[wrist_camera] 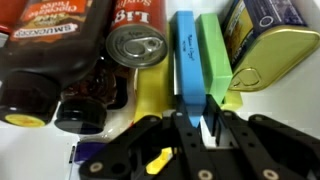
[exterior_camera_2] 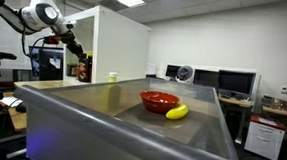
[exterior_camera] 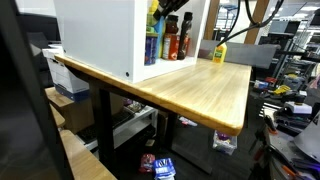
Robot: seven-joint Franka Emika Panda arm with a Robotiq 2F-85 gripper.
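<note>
— What is your hand doing?

— My gripper (wrist_camera: 203,120) is clamped down tight. The near end of a blue flat pack (wrist_camera: 185,60) runs in between my fingers (wrist_camera: 186,130), so I am grasping it by that end.

— And where is that pack?

— It is among the groceries in the open white cabinet (exterior_camera: 95,35), which sits on the wooden table (exterior_camera: 205,95). A green flat pack (wrist_camera: 218,60) lies flush against one side of it, and a yellow bottle (wrist_camera: 150,98) is just beside the other.

— What else is close to you?

— Past the yellow bottle there is a round tin can (wrist_camera: 136,45) with a ring-pull lid and a red label. Next to it are two dark sauce bottles (wrist_camera: 45,45) with black caps, side by side; one label reads Smucker's. On the far side of the green pack is a rectangular tin (wrist_camera: 268,55) with blue walls and a gold pull-tab lid.

— And further out?

— In an exterior view a yellow squeeze bottle (exterior_camera: 219,52) stands on the table just outside the cabinet's open side. In an exterior view my arm (exterior_camera_2: 42,14) reaches toward the cabinet. Well apart from me, a red bowl (exterior_camera_2: 159,99) and a banana (exterior_camera_2: 177,112) rest just beside each other on a grey surface (exterior_camera_2: 101,113).
</note>
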